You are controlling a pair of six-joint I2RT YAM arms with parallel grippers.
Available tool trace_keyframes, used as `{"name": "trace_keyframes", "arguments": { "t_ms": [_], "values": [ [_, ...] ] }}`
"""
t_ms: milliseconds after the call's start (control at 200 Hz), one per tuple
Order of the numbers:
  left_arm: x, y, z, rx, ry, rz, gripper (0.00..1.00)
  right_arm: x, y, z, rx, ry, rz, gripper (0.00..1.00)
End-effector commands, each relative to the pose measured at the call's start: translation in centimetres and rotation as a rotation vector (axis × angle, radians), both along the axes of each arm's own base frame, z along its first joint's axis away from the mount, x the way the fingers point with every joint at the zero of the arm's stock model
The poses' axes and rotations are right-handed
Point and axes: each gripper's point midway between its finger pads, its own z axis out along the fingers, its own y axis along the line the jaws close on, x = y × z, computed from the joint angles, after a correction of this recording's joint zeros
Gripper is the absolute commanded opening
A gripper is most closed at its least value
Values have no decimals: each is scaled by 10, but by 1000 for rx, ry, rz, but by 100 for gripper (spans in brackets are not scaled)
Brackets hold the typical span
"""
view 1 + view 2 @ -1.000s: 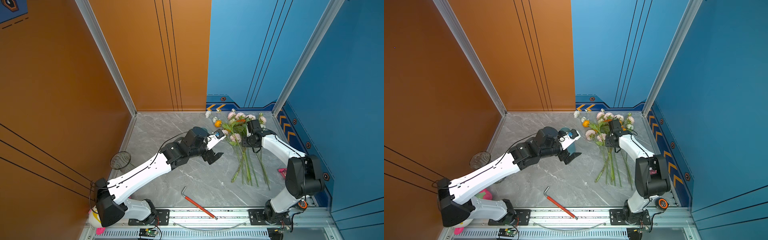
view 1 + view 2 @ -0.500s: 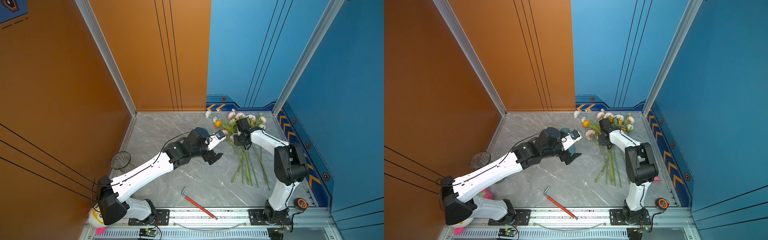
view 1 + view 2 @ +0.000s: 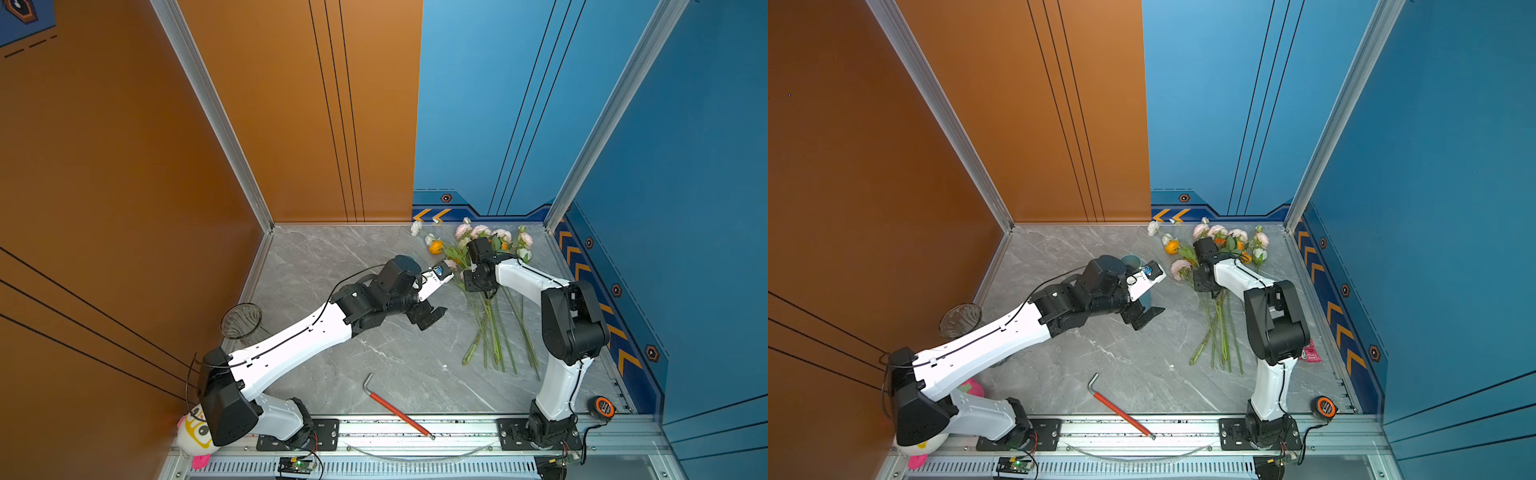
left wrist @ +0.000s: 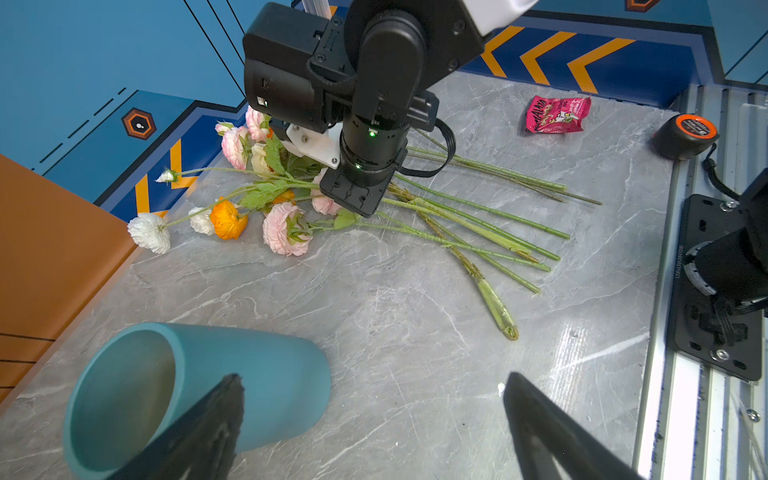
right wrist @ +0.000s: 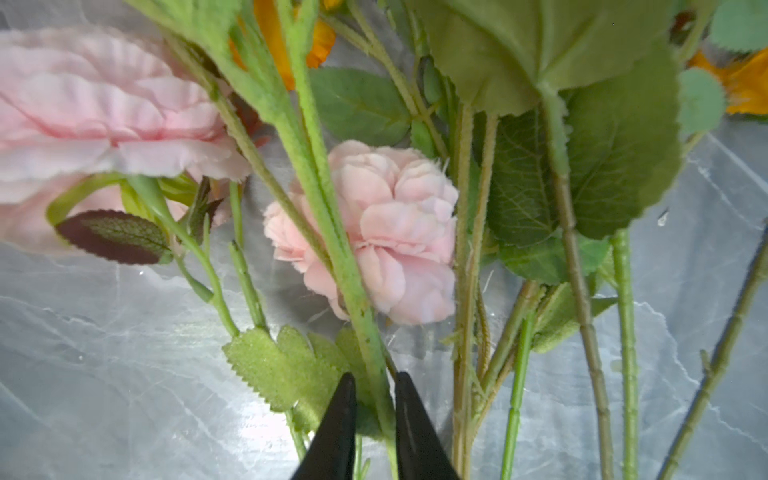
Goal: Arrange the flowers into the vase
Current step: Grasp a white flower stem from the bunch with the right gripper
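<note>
Grey marble on the counter [image 3: 374, 365], white veins running right through it. Now the flowers [image 4: 286, 229]: pale pink blooms, white ones, a bright orange head at centre left of the left wrist view, with green stems and serrated green leaves. Lower left, the vase [image 4: 257, 374], matte teal. Upper right, a hot-pink snack packet [image 4: 557, 114]; far right, a black tape measure [image 4: 685, 135] with an orange face.

In both top views there's the orange wall [image 3: 270, 104] with thin black lines, the blue wall [image 3: 498, 104], and a navy band [image 3: 461, 203] patterned with orange chevrons. The hex key [image 3: 395, 409] is grey steel in a red sleeve. Left arm [image 3: 291, 345] and right arm [image 3: 523, 276] have white shells and black joints. Left tool [image 4: 374, 376] and right tool [image 5: 374, 376] are both black.
</note>
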Motion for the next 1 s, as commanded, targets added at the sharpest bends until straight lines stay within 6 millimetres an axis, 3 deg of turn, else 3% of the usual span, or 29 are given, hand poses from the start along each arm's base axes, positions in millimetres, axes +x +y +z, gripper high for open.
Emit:
{"name": "trace_keyframes", "arguments": {
  "t_ms": [0, 270, 400, 736, 996],
  "values": [
    [4, 4, 3, 2, 8, 27, 98, 4, -6, -4, -46, 5, -16, 17],
    [4, 3, 3, -1, 12, 27, 98, 4, -8, -6, -64, 10, -14, 11],
    [5, 4, 2, 3, 13, 31, 98, 1, -6, -1, -56, 6, 4, 0],
    [5, 4, 0, 10, 18, 34, 98, -20, -5, 48, 1, -59, 47, 0],
    [8, 5, -1, 15, 15, 43, 98, -39, 7, 80, 277, -55, 53, 0]
  ]
}}
